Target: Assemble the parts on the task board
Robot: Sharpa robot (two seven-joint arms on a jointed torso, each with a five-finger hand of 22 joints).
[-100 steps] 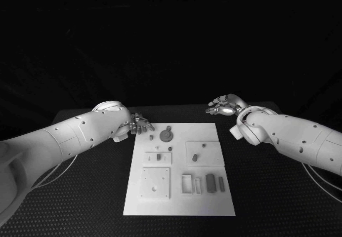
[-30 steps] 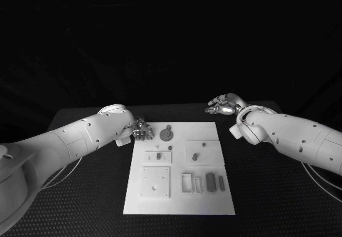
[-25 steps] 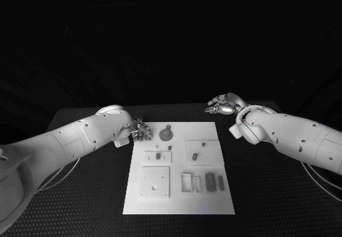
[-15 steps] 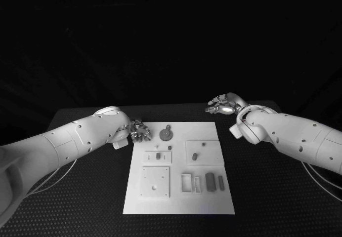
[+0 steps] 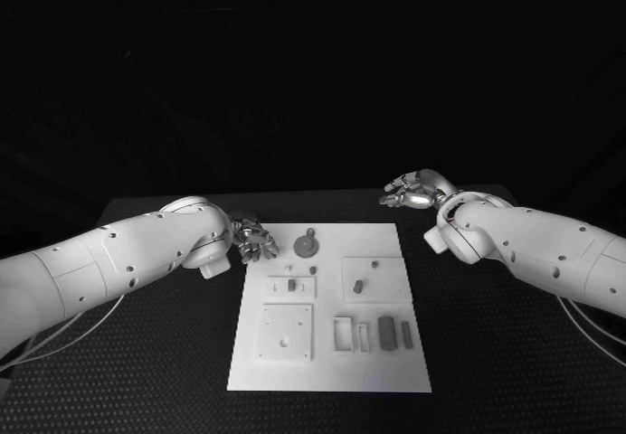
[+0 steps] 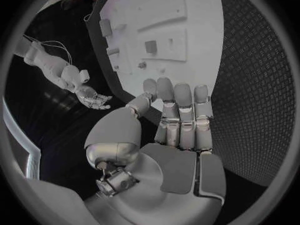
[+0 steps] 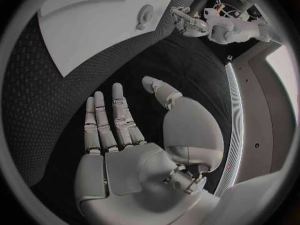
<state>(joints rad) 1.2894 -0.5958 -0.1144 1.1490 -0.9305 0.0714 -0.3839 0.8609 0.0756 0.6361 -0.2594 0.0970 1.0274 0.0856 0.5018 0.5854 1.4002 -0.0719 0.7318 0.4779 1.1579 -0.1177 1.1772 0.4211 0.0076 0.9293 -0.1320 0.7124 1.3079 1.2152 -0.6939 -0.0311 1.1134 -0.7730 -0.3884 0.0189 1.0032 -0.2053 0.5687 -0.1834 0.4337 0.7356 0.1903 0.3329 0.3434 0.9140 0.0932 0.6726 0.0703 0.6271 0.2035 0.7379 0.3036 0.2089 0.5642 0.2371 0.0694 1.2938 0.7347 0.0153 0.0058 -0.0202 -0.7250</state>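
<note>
- The white board (image 5: 329, 307) lies in the middle of the black table (image 5: 156, 362), with small parts (image 5: 386, 332) resting on it.
- A round part (image 5: 306, 245) sits near the board's far edge.
- The left hand (image 5: 253, 241) hovers just beside the board's far left corner, fingers curled and close together, holding a small part.
- The right hand (image 5: 415, 191) hangs beyond the board's far right corner, well apart from it, fingers spread and empty.

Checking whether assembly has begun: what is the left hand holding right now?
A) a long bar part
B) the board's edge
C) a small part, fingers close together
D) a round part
C: the left hand holds a small part, its fingers curled and close together beside the board; the round part lies untouched on it.
</note>
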